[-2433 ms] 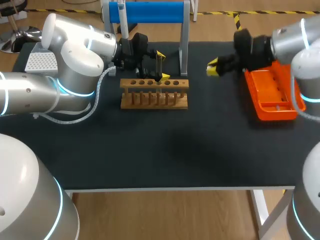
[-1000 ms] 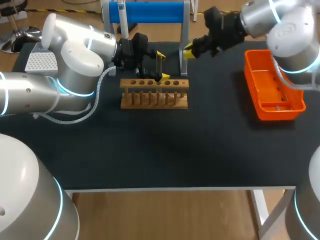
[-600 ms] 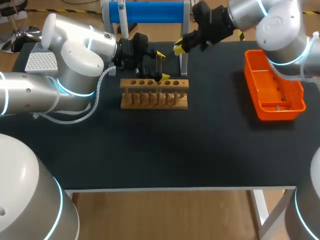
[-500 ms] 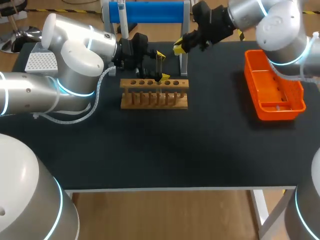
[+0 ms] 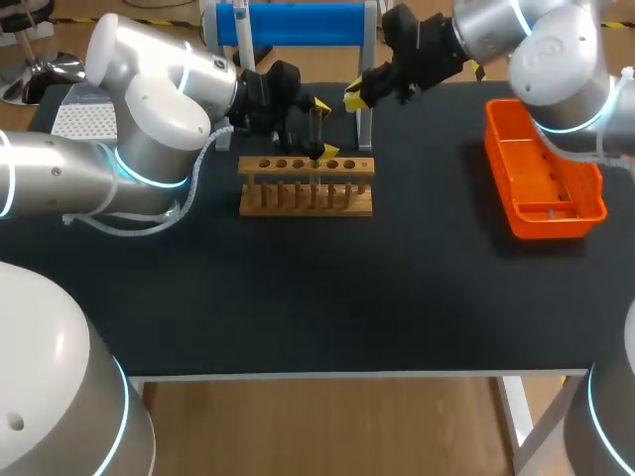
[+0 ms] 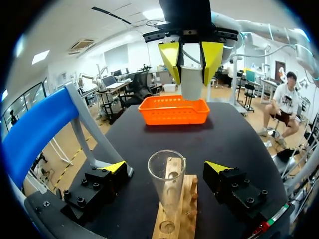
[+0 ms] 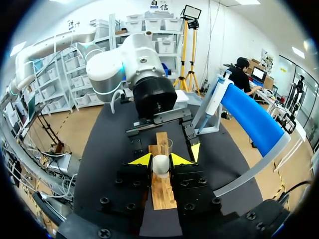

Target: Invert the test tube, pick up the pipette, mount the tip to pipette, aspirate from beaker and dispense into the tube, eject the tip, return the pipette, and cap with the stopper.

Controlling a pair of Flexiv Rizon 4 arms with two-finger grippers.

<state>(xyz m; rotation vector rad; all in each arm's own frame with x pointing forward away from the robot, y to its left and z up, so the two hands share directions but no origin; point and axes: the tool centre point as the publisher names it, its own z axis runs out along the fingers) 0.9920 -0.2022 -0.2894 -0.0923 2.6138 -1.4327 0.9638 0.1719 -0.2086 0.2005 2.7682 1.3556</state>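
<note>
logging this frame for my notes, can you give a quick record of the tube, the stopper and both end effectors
test tube: upright, mouth open, standing in the wooden rack
left end effector: open, one finger on each side of the tube, not touching it
right end effector: shut on the white stopper, above the table beside the blue stand
orange tray: on the right arm's side, apart from the rack
stage: tube not yet capped

I log an orange basket on the right of the black table, well apart from a wooden rack; a blue-barred stand stands behind the rack.
</note>
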